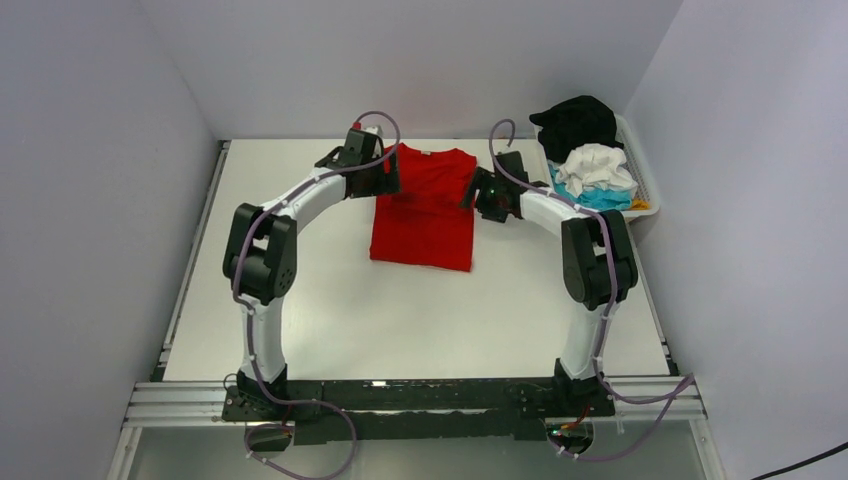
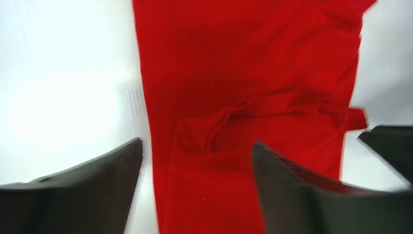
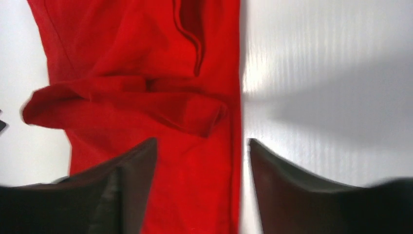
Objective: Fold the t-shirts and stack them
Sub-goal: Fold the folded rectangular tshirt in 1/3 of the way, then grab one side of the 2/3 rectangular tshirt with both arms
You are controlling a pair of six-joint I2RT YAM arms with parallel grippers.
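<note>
The red t-shirt (image 1: pixel 425 210) lies flat on the white table, its sides folded in to a narrow rectangle with the collar at the far end. My left gripper (image 1: pixel 390 172) is open above the shirt's far left edge; in the left wrist view (image 2: pixel 197 151) its jaws straddle that edge of red cloth (image 2: pixel 234 73). My right gripper (image 1: pixel 474 196) is open at the shirt's right edge; in the right wrist view (image 3: pixel 202 146) its jaws straddle the edge near a folded sleeve (image 3: pixel 146 105). Neither holds cloth. Black (image 1: pixel 578 122), white (image 1: pixel 598 167) and turquoise (image 1: pixel 606 198) shirts sit in the basket.
A white slatted basket (image 1: pixel 648 185) stands at the table's far right corner against the wall. Grey walls close in the table on the left, back and right. Bare white table (image 1: pixel 400 310) lies in front of the red shirt.
</note>
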